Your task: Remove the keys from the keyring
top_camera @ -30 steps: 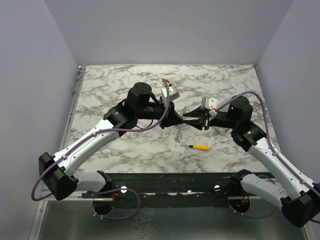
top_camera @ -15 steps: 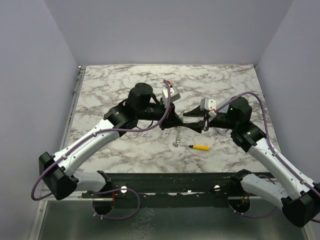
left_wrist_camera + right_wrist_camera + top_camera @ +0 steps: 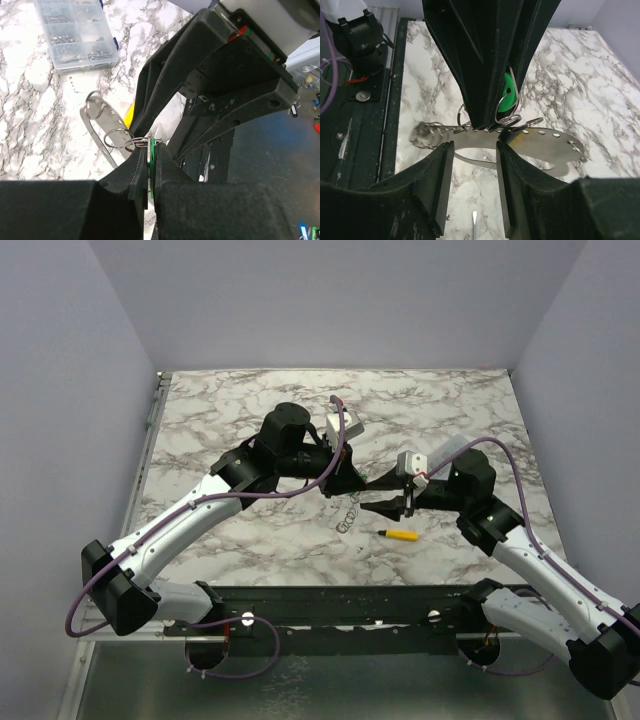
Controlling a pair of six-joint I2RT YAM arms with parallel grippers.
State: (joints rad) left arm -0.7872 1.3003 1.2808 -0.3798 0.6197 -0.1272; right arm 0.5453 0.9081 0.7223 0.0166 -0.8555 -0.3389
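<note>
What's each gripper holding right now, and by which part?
Left gripper pinches the green key by its head; the keyring dangles from that key. Right gripper is open near the keyring, holding nothing.

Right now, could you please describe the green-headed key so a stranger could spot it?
Over the middle of the white marble-patterned table, the black left gripper is shut on a tiny key. Its bright green head sets it apart from the silvery metal keyring hanging beside it.
</note>
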